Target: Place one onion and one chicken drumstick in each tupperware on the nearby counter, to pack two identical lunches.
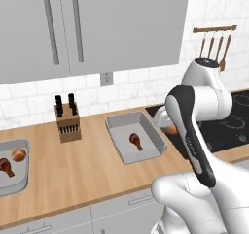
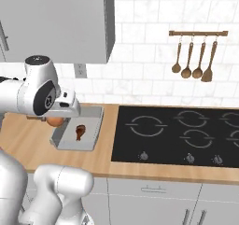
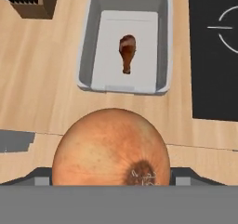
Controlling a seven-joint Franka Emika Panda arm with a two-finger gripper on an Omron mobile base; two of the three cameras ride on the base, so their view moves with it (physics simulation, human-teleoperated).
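Observation:
My gripper [image 2: 54,118] is shut on an orange-brown onion [image 3: 111,144] and holds it in the air over the counter [image 1: 73,175], just short of the near end of a grey tupperware [image 3: 86,42]. One chicken drumstick [image 3: 127,51] lies in that tray. The held onion [image 1: 171,129] peeks out beside my forearm at the tray's right end. A second tupperware [image 1: 14,145] at the far left holds another onion [image 1: 19,155] and another drumstick [image 1: 6,166].
A wooden knife block [image 1: 68,121] stands between the two trays near the wall. The black cooktop [image 2: 186,135] lies right of the near tray. Wooden utensils [image 2: 196,56] hang on the tiled wall, and grey wall cabinets [image 1: 97,24] hang above.

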